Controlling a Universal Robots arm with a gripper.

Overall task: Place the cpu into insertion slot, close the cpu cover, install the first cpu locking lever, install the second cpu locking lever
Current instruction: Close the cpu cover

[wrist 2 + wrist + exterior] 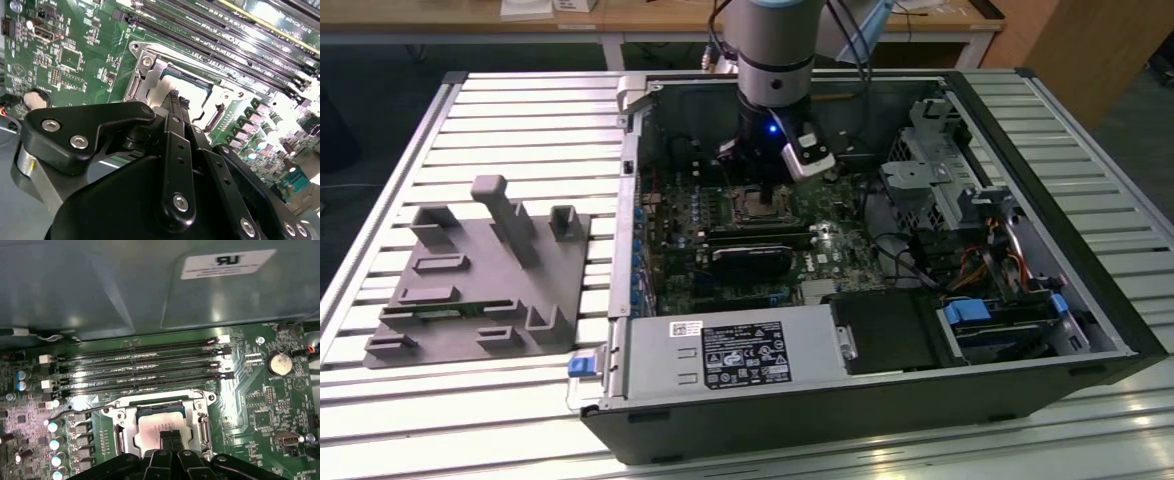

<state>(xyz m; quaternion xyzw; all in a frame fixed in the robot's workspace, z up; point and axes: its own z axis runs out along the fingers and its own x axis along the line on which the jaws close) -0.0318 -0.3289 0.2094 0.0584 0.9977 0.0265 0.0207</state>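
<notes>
Now we see the gripper, pinched narrow and empty, over the cpu inside the lowered cpu cover; pressing it closed seems underway

The exterior view looks down from high up, a little way off, at the whole open computer case on the table, while both wrist views sit very close over the green board and look past the hand, from two different sides, at the insertion slot.
</notes>
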